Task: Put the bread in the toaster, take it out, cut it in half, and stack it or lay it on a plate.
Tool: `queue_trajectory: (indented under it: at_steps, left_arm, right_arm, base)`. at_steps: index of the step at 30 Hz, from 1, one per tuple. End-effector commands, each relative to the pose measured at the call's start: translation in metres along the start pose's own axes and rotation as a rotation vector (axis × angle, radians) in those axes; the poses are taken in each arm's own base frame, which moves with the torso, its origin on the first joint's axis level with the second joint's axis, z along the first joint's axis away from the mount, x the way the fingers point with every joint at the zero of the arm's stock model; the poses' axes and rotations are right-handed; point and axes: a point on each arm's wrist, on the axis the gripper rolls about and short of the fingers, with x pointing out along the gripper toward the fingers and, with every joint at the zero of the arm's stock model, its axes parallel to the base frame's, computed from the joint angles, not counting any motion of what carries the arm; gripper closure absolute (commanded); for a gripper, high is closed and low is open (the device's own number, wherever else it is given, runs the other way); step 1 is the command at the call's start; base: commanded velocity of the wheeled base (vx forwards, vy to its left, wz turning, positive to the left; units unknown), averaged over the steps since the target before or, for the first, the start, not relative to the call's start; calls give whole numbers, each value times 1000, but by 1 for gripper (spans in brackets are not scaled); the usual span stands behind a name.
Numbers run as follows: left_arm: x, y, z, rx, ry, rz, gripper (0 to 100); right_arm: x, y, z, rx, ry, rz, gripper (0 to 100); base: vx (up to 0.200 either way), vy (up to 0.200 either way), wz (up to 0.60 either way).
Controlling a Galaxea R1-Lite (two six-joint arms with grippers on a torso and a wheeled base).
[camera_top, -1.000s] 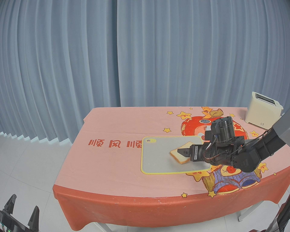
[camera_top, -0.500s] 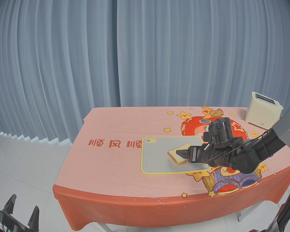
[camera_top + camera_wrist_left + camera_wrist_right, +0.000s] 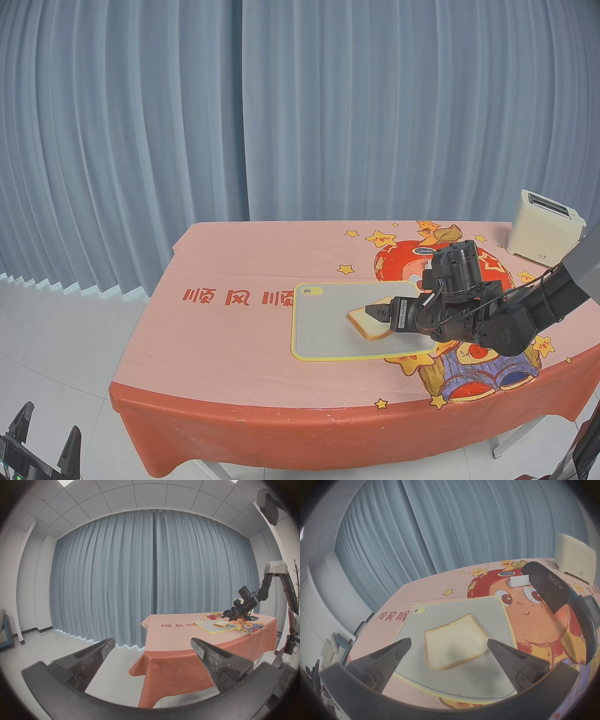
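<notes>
Bread [image 3: 454, 641] lies on cutting board [image 3: 440, 617], right gripper [image 3: 448, 642] spread above it.

bread [image 3: 366, 322]: showing white crumb, tan crust
board [image 3: 320, 317]: showing grey, yellow rim
toaster [image 3: 542, 232]: showing cream
tabletop [image 3: 237, 340]: wearing pink cloth, yellow stars, red cartoon, orange skirt
curtain [image 3: 250, 112]: hanging blue-grey
knife [image 3: 548, 586]: showing black

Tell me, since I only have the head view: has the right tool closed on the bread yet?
Observer: No. In the right wrist view the right tool is open, its fingers apart, with the bread between them, lying flat on the cutting board.
Operator: Is a knife anywhere? The arm blocks my view.
Observer: Yes, a black blade lies on the tablecloth, between the cutting board and the toaster.
</notes>
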Motion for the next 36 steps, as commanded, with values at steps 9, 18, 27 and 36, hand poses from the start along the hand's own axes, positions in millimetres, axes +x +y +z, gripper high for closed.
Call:
queue_trajectory:
  at_steps: [9,18,27,36]
  left_arm:
    - [1,0,-5,-2,18,0,0]
    - [1,0,-5,-2,18,0,0]
    - [1,0,-5,0,18,0,0]
    - [1,0,-5,0,18,0,0]
  right_arm:
    - [-44,4,18,-22,-106,25,0]
    - [-74,-17,10,-71,-135,-40,0]
    - [-100,-29,14,-78,-188,-61,0]
    - [-116,-53,18,-94,-225,-139,0]
  base:
    - [0,0,0]
    - [0,0,0]
    - [0,0,0]
    - [0,0,0]
